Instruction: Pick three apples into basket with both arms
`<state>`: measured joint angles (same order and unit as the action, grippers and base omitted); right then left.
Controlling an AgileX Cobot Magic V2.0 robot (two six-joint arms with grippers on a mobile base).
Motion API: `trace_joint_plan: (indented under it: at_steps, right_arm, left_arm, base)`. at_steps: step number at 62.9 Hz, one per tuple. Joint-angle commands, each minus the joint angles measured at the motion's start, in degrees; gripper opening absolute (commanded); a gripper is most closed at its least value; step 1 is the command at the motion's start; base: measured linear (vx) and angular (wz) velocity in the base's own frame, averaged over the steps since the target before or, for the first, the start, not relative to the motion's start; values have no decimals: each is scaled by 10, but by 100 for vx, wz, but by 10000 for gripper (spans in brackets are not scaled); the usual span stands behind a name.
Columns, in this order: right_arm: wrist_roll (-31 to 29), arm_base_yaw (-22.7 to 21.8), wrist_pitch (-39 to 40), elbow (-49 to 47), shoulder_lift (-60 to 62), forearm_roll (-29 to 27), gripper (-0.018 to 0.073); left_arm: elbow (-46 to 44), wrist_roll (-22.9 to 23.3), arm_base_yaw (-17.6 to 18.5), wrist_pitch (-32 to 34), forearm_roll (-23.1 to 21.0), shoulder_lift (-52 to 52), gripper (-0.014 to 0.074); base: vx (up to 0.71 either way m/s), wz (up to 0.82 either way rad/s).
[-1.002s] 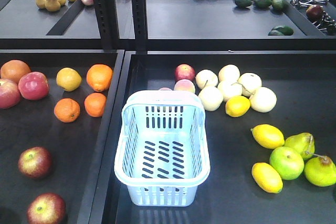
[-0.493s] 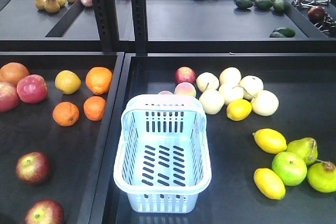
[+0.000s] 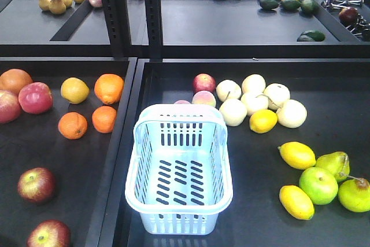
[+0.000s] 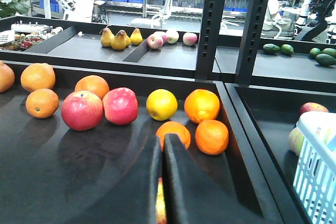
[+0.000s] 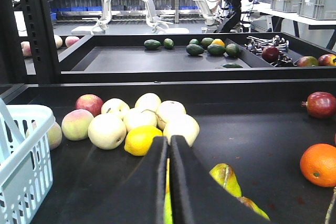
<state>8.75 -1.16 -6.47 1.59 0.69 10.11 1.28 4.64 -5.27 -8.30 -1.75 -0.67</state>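
The left gripper [image 4: 161,145] has its two flat black fingers pressed together, with only a thin slit between them and nothing held. The right gripper [image 5: 168,145] is clenched the same way and is equally bare. The left one hangs low to the left of the pale blue slotted plastic basket [image 3: 180,219] and the right one low to its right. Each wrist view catches a piece of the basket wall at its edge.

The basket is empty, its slotted floor bare in the front view. As I judge it, none of the task is done and all three picks are left. One dull dark-red apple with yellow-green streaks [image 3: 36,184] lies in the black tray to the left of the basket, about level with its middle. A second such apple [image 3: 49,235] lies left of the basket's near end, apart from the first.

The front view shows the whole basket and these two apples, but neither arm. The left wrist view shows the fingers and part of a red-and-yellow apple behind them; it looks past them to round oranges [image 4: 211,136] farther back. Only the right wrist view shows a dark-red round fruit [image 5: 321,103] well to the right of the basket. It may be the third apple, but I cannot tell for sure.
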Motion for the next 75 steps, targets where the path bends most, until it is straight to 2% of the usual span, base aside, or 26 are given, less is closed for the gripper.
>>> trace_joint_plan:
  at_steps: [1, 24, 28, 40, 51, 57, 62, 68, 75]
  right_arm:
    - [-2, -2, 44, 8, 7, 4, -4]
    - [-2, -2, 44, 8, 7, 4, -4]
    - [-2, -2, 44, 8, 7, 4, -4]
    - [-2, -2, 44, 8, 7, 4, -4]
    - [-2, -2, 44, 8, 7, 4, -4]
    - [-2, -2, 44, 8, 7, 4, -4]
    - [-2, -2, 44, 8, 7, 4, -4]
    - [-2, -2, 44, 8, 7, 4, -4]
    - [-2, -2, 44, 8, 7, 4, -4]
  left_arm:
    - [5, 3, 1, 47, -4, -9, -6]
    - [5, 8, 1, 61, -5, -9, -6]
    - [5, 30, 1, 70, -5, -9, -6]
    - [5, 141, 1, 109, -5, -9, -6]
    - [5, 155, 1, 125, -7, -9, -6]
    - [0, 211, 1, 128, -19, -9, -6]
    - [-1, 274, 1, 145, -53, -9, -6]
    - [-1, 328, 1, 157, -95, -9, -6]
    - [-1, 415, 1, 183, -159, -9, -6]
  base:
    - [0, 0]
    - [0, 0]
    - [0, 0]
    - [0, 0]
    - [0, 0]
    - [0, 0]
    - [0, 0]
    - [0, 0]
    - [0, 0]
